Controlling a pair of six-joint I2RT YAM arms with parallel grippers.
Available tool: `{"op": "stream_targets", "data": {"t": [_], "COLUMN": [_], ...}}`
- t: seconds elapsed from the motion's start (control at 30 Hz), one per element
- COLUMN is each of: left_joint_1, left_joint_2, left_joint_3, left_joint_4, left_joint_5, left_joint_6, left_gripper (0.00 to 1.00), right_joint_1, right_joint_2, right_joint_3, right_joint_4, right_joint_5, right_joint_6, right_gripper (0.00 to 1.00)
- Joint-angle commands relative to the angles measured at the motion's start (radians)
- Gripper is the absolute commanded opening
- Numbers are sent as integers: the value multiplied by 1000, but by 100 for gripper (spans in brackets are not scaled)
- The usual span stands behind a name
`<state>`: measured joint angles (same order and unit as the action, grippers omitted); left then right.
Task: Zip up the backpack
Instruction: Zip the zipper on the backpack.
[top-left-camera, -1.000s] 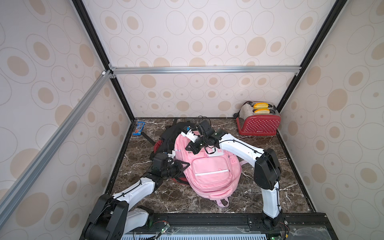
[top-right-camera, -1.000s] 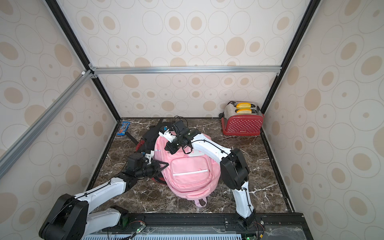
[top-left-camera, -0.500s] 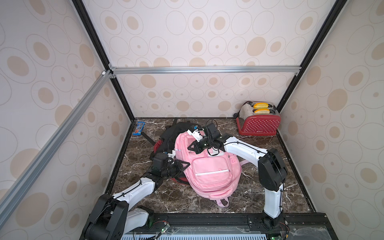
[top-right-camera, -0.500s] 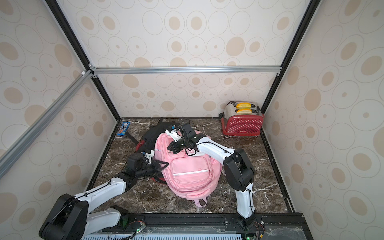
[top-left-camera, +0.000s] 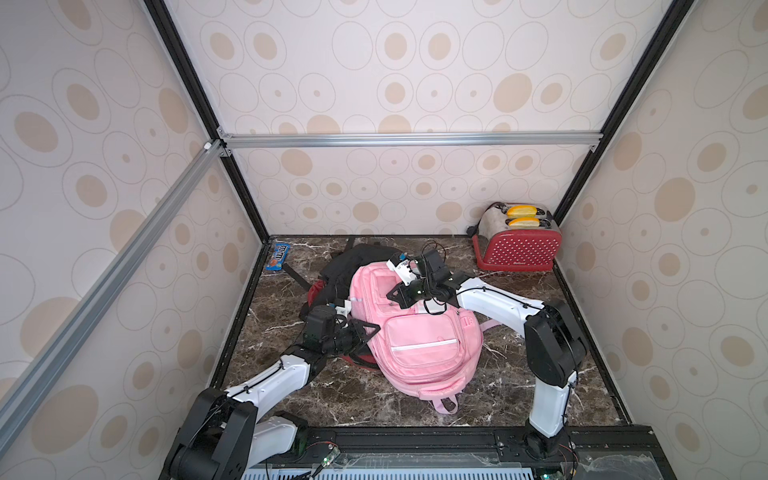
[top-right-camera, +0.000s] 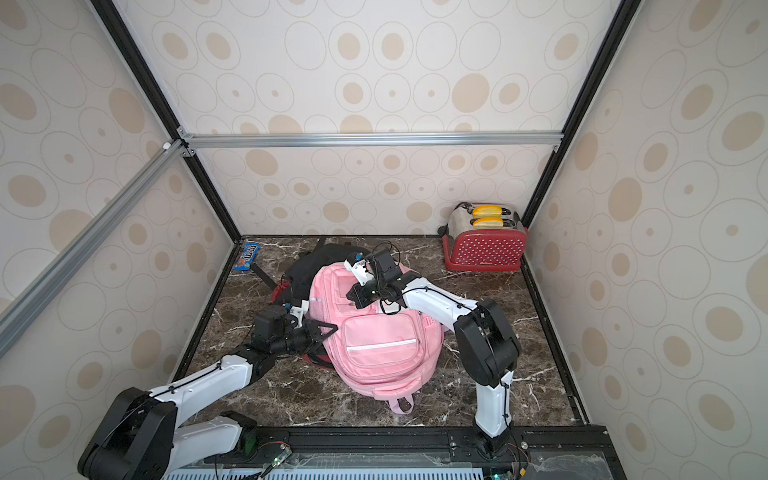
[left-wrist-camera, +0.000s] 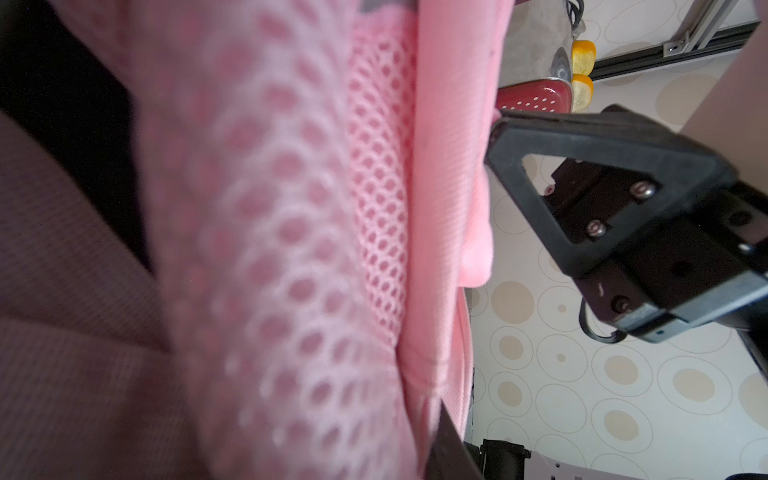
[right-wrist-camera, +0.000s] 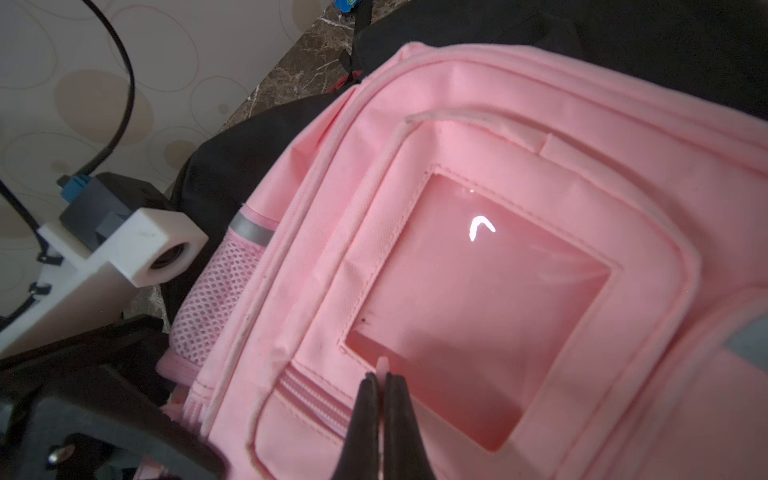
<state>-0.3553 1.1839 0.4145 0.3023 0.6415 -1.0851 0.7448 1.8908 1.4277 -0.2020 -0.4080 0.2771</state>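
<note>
Soft, floppy backpack (top-left-camera: 419, 345) — right end effector (right-wrist-camera: 380, 376) pinched shut on its zipper tab (right-wrist-camera: 382, 363); left end effector (top-left-camera: 370, 331) clamps side fabric.

The table (top-left-camera: 353, 390) is dark brown stone with white lines running through it. A red toaster (top-left-camera: 517, 249) stands in the far right corner. A small blue candy packet (top-left-camera: 277, 257) lies at the far left edge. A black bag (top-left-camera: 357, 262) lies near the middle, and the pink backpack (top-left-camera: 419, 345) lies partly on it and partly on the table.
</note>
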Motion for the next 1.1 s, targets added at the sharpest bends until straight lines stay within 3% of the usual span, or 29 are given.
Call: {"op": "stream_targets", "data": {"t": [0.0,0.43,0.6,0.63,0.73,0.8,0.9,1.0,1.07], "left_joint_1": [-1,1,1,1,1,1,1,1,1], "left_joint_2": [-14,-19,-28,-28,-26,-21,-23,-31,-30], "left_joint_3": [20,25,32,36,50,68,102,151,183], "left_joint_4": [81,72,46,36,2,-38,-112,-211,-269], "left_joint_5": [17,19,14,10,-1,-11,-30,-50,-58], "left_joint_6": [7,7,13,16,29,43,68,103,123], "left_gripper": [0,0,0,0,0,0,0,0,0], "right_joint_1": [-37,-96,-104,-105,-126,-169,-260,-370,-460], "right_joint_2": [-28,-45,-56,-58,-97,-172,-305,-394,-431], "right_joint_3": [-33,-96,-81,-70,-47,-108,-226,-314,-391], "right_joint_4": [-31,-41,-59,-67,-120,-92,-82,-108,-50], "right_joint_5": [98,191,151,108,18,6,73,151,120], "right_joint_6": [-40,-96,-100,-94,-49,14,82,118,169], "right_gripper": [0,0,0,4,35,43,51,51,51]}}
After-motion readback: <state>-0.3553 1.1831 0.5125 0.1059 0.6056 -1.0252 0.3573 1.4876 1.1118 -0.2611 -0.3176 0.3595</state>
